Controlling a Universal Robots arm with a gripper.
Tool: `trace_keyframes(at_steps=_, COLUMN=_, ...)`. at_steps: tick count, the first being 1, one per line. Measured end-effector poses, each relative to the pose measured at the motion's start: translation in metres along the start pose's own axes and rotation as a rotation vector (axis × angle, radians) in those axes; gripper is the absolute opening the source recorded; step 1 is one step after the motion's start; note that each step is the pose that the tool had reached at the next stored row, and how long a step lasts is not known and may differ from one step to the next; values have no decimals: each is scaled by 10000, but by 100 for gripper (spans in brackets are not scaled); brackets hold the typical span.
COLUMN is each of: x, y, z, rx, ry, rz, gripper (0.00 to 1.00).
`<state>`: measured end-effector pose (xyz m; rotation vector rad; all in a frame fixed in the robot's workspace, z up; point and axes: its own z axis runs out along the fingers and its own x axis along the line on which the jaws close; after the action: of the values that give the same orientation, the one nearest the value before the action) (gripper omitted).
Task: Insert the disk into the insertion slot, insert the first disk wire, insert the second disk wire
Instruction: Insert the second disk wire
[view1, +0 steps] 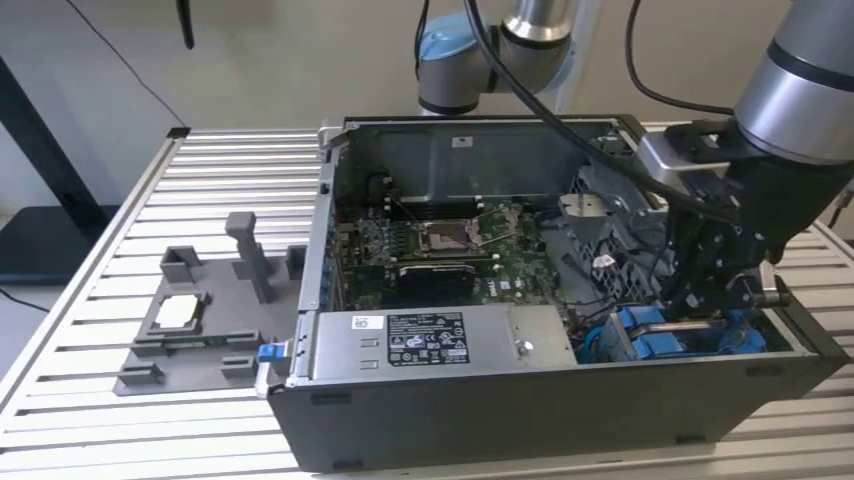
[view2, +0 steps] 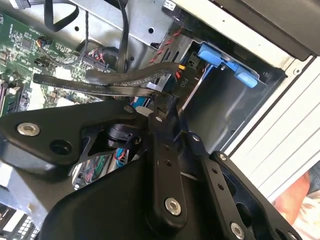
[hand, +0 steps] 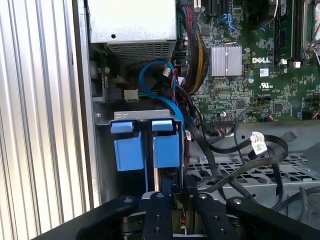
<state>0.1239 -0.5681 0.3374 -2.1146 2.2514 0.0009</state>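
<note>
My gripper (view1: 714, 305) reaches down into the open computer case (view1: 561, 410) at its front corner on the exterior view's right. In both wrist views its black fingers (view2: 161, 145) are closed on the black connector of a flat black disk wire (view2: 172, 85). The gripper (view2: 167, 107) holds this connector just in front of the insertion slot (view2: 220, 105), a dark grey metal bay. Bright blue carrier tabs (hand: 147, 147) sit side by side in the bay (hand: 145, 116). The disk's silver body is hidden behind them. A blue cable (hand: 150, 70) loops above the bay.
A silver power supply box with a white sticker (view1: 427, 340) lies along the case's front. The green motherboard (view1: 454, 245) and loose black cables (hand: 240, 150) crowd the space beside the bay. A grey fixture (view1: 200, 320) stands on the slatted table (view1: 134, 240).
</note>
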Motion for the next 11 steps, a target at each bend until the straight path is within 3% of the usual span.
trace_keyframes(at_steps=11, x=-3, y=0, z=-153, rx=-1, ry=4, rz=-1, gripper=24)
